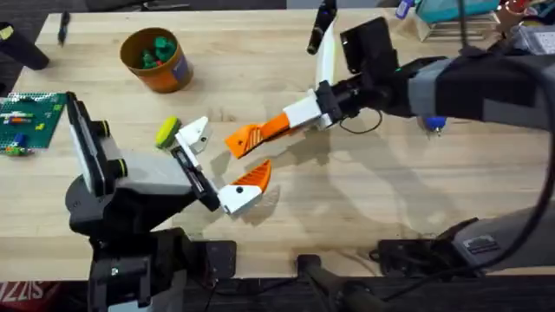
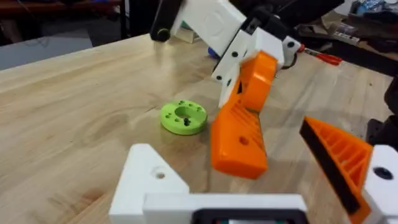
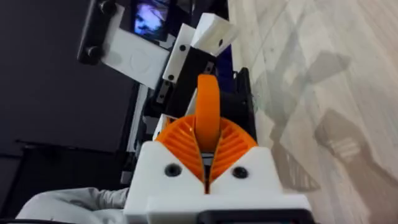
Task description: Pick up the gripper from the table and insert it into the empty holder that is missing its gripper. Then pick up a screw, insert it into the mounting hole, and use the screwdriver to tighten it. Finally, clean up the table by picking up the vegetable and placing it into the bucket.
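Orange plastic stands out at the middle of the pale wooden table (image 1: pixel 364 208): the small orange wedge-shaped ribbed fingertip, the gripper (image 1: pixel 246 139), is pinched between the closed orange pads of the right arm's white two-finger gripper (image 1: pixel 279 126), which reaches in low from the far right. In the right wrist view the two ribbed pads (image 3: pixel 177 146) press against the narrow orange piece (image 3: pixel 208 112) standing upright between them. The left wrist view shows the same piece (image 2: pixel 238 144) hanging mounting end down, its lower end close to the wood, though whether it touches the surface is hard to judge.

Just beside that held piece, toward the near left, the left arm's gripper (image 1: pixel 212 165) lies spread wide and holds nothing. One of its fingers is the bare white angular plastic block, the holder (image 1: pixel 192 134), with a visible mounting hole (image 2: pixel 160 175); the other carries its own orange ribbed tip (image 1: pixel 255 176). The held fingertip sits between those two fingers, nearer the bare holder.

A green ring-shaped disc (image 2: pixel 183 117) lies flat on the wood beyond the holder. Left of the held piece, past the holder, is the small oblong yellow toy vegetable (image 1: pixel 167 132). Farther off, up and left, stands the round orange bucket (image 1: pixel 165 71) with dark green pieces (image 1: pixel 156 50) inside.
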Available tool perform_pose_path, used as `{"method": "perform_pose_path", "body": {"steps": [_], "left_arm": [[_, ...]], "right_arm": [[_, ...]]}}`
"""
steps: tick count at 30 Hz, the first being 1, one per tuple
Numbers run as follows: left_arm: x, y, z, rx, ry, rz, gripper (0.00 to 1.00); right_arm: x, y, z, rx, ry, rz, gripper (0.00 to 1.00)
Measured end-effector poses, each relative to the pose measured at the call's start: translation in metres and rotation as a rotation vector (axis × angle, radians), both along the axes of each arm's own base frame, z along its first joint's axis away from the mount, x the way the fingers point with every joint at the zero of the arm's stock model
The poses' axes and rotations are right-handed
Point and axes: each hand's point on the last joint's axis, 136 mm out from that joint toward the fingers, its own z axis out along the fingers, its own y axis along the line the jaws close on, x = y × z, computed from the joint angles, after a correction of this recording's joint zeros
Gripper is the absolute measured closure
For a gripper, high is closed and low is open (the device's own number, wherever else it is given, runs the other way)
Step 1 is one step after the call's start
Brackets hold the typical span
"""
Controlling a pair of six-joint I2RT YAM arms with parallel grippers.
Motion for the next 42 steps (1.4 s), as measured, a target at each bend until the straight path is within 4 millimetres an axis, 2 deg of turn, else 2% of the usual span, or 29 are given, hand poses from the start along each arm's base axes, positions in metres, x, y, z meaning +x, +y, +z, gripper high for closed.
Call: {"method": "perform_pose_path", "body": {"steps": [4, 10, 21, 42], "left_arm": [[0.000, 0.000, 0.000, 0.000, 0.000, 0.000, 0.015], [0.000, 0.000, 0.000, 0.000, 0.000, -0.001, 0.015], [0.000, 0.000, 0.000, 0.000, 0.000, -0.002, 0.016], [-0.005, -0.003, 0.000, -0.005, 0.006, -0.033, 0.016]], "right_arm": [[-0.003, 0.011, -0.002, 0.021, 0.018, 0.041, 0.984], [-0.003, 0.021, 0.006, 0.033, 0.034, 0.061, 0.984], [0.000, 0.024, -0.002, -0.024, 0.151, 0.041, 0.984], [0.014, 0.031, -0.002, -0.046, 0.175, -0.021, 0.984]]}}
